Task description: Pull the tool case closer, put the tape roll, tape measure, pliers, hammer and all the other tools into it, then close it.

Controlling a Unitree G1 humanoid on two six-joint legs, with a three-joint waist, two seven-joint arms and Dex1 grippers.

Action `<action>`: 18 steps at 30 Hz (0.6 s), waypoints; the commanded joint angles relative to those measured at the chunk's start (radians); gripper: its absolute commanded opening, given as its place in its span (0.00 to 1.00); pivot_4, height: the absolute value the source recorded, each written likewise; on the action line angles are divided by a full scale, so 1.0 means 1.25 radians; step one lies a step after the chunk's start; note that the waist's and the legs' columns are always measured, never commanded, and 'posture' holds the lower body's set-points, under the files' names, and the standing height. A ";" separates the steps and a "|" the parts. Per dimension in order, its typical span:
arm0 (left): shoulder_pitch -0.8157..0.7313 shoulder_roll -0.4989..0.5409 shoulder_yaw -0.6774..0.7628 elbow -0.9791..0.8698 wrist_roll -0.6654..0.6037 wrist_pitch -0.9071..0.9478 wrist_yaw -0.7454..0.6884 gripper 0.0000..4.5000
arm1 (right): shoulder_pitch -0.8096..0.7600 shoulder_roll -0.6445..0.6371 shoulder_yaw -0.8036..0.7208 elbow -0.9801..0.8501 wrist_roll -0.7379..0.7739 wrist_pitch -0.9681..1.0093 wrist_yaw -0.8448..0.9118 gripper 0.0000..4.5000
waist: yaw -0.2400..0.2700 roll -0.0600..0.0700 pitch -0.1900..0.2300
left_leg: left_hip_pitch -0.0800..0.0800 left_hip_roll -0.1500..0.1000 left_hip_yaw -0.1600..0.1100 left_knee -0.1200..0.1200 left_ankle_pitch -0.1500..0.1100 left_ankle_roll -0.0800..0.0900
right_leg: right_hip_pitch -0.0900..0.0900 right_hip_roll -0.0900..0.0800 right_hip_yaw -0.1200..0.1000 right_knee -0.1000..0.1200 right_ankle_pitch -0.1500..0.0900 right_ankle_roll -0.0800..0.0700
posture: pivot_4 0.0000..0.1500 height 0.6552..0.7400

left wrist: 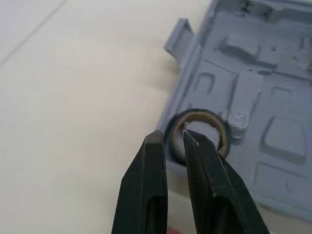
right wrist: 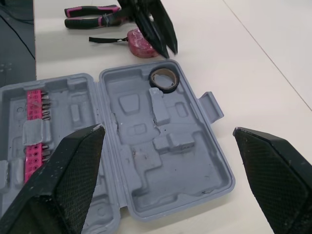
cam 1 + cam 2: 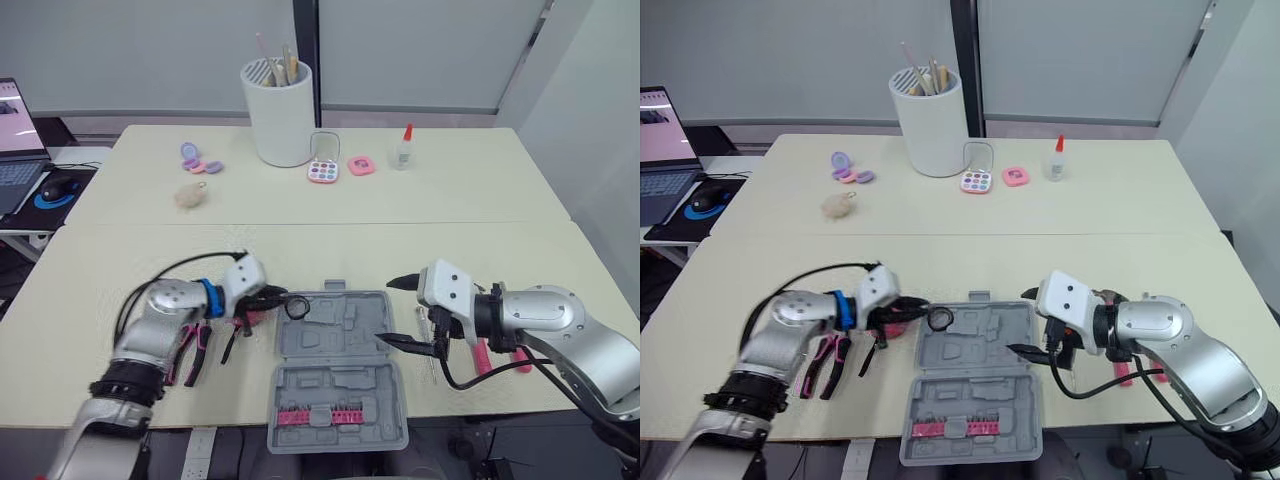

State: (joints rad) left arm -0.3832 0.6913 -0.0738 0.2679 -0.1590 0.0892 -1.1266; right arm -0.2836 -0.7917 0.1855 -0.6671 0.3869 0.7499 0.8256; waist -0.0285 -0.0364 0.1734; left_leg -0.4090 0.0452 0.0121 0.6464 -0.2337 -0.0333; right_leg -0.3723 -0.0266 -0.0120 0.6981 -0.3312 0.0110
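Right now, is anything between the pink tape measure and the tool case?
Nothing lies on the table between them. The left gripper hangs beside the tape measure at the tool case rim.

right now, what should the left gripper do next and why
Probably move the left gripper over to the round pink tape measure: the black tape roll already lies in the grey plastic tool case, and that's the nearest tool outside.
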 commanded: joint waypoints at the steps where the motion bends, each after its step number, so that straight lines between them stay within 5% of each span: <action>1: 0.038 0.052 0.088 -0.074 -0.078 0.058 -0.022 0.14 | 0.014 -0.008 -0.063 -0.038 0.026 -0.011 -0.002 1.00 | 0.000 0.000 0.000 | 0.000 0.000 0.000 0.000 0.000 0.000 | 0.000 0.000 0.000 0.000 0.000 0.000 | 1.00 0.96; 7: 0.206 0.168 0.294 -0.075 -0.147 0.077 -0.022 0.14 | 0.139 -0.096 -0.233 -0.024 0.039 -0.034 0.041 1.00 | 0.000 0.000 0.000 | 0.000 0.000 0.001 -0.001 0.000 0.000 | 0.000 -0.001 0.000 -0.001 0.000 0.000 | 1.00 0.96; 14: 0.390 0.207 0.475 0.038 -0.132 0.023 0.020 0.14 | 0.350 -0.202 -0.384 0.093 -0.055 -0.214 0.145 1.00 | 0.002 0.000 0.000 | 0.002 0.000 0.001 -0.001 0.000 0.000 | 0.001 -0.002 0.000 -0.001 0.000 0.000 | 1.00 0.96; 18: 0.493 0.209 0.551 0.110 -0.134 -0.001 0.026 0.33 | 0.454 -0.223 -0.459 0.187 -0.116 -0.322 0.191 1.00 | 0.002 0.000 0.000 | 0.003 0.000 0.002 -0.001 0.000 0.000 | 0.002 -0.002 0.000 -0.001 0.000 0.000 | 1.00 0.96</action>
State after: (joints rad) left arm 0.2161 0.9277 0.5562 0.3893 -0.3143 0.1099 -1.0986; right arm 0.2730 -1.0568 -0.3318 -0.4511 0.2641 0.4048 1.0430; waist -0.0259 -0.0368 0.1732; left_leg -0.4050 0.0454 0.0145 0.6448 -0.2339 -0.0333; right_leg -0.3694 -0.0288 -0.0114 0.6967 -0.3313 0.0109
